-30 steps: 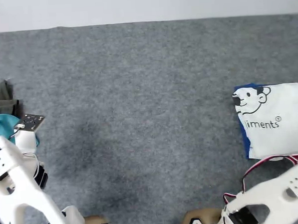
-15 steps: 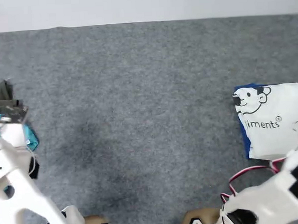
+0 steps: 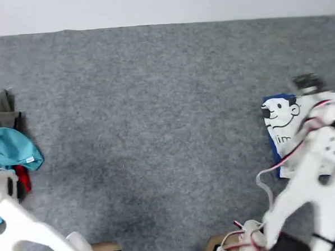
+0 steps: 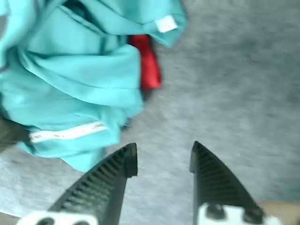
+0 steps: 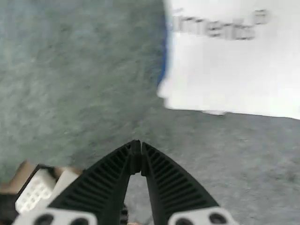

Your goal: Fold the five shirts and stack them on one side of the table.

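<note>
A crumpled teal shirt (image 3: 12,149) lies at the table's left edge, with a dark grey shirt (image 3: 0,109) behind it and a red one (image 3: 23,181) peeking out beneath. In the left wrist view my left gripper (image 4: 164,157) hangs open over bare carpet beside the teal shirt (image 4: 75,79) and the red cloth (image 4: 147,65). A folded white shirt (image 3: 280,119) with a cartoon print rests on a folded blue one at the right. My right arm (image 3: 320,151) stands over it. My right gripper (image 5: 136,146) is shut and empty above the carpet, just off the white shirt (image 5: 234,70).
Grey carpet (image 3: 155,103) covers the whole table, with wide free room in the middle. The left arm (image 3: 15,218) rises from the near left corner. Both arm bases sit at the near edge.
The left arm has drawn back toward the left edge, uncovering the teal shirt. The right arm has swung up from the near edge over the folded white shirt.
</note>
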Robot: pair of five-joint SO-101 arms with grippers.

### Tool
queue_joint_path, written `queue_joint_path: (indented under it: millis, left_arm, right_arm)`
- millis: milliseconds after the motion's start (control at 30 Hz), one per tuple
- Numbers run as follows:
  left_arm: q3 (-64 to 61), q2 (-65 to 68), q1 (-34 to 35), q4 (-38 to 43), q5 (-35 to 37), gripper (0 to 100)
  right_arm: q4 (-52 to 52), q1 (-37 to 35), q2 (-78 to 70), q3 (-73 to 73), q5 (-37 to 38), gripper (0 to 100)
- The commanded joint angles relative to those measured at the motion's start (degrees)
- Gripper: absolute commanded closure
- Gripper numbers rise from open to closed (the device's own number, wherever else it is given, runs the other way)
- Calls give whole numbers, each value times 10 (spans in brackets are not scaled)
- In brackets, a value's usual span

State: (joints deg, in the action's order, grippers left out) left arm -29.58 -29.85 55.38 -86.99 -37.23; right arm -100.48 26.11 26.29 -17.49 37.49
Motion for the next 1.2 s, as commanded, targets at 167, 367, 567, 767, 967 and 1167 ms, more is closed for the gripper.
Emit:
queue_joint_path:
  millis: [167, 367, 567, 767, 967, 1167]
  left_arm:
    - [98, 178, 60, 93, -62, 801]
    - [177, 343, 59, 128, -62, 801]
    - [190, 467, 27, 203, -57, 819]
    - [190, 513, -7, 232, -37, 1000]
    - [190, 420, -13, 185, -16, 997]
    - [190, 205, -47, 140, 47, 997]
  right_arm:
    - [-23, -24, 101, -90, -11, 987]
    - [-23, -26, 148, -129, -69, 987]
    - [-25, -24, 204, -139, -82, 987]
    - [-25, -24, 275, -139, -82, 988]
    - [-26, -24, 308, -139, -81, 988]
    - [-26, -24, 309, -139, -81, 988]
